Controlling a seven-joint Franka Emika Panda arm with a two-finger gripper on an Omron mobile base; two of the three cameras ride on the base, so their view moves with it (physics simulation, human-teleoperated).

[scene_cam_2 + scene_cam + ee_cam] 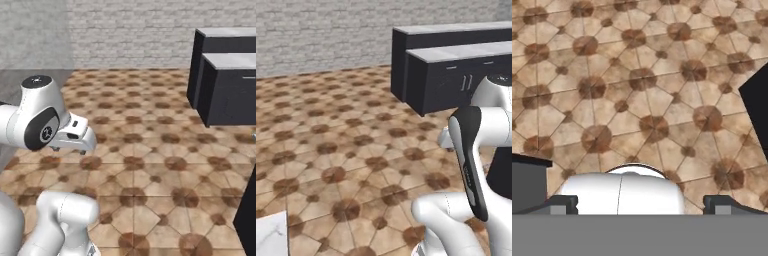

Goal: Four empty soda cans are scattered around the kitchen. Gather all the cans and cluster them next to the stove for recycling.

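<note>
The soda cans and the stove are out of view. My gripper (pixel 641 205) is open, its two dark fingertips (pixel 562 204) standing far apart with nothing between them. It looks down on brown patterned tile floor (pixel 637 85). The arm is folded close above the base, with the hand (pixel 75 135) held over the floor. The kitchen here is open floor (pixel 331 140) in front of a pale brick wall (pixel 321 35).
Two dark cabinet blocks with white counters (pixel 456 75) (pixel 230 85) stand at the right. A white marble corner (pixel 271 232) shows at the lower left. A black edge (pixel 247 215) (pixel 757 110) rises close on the right.
</note>
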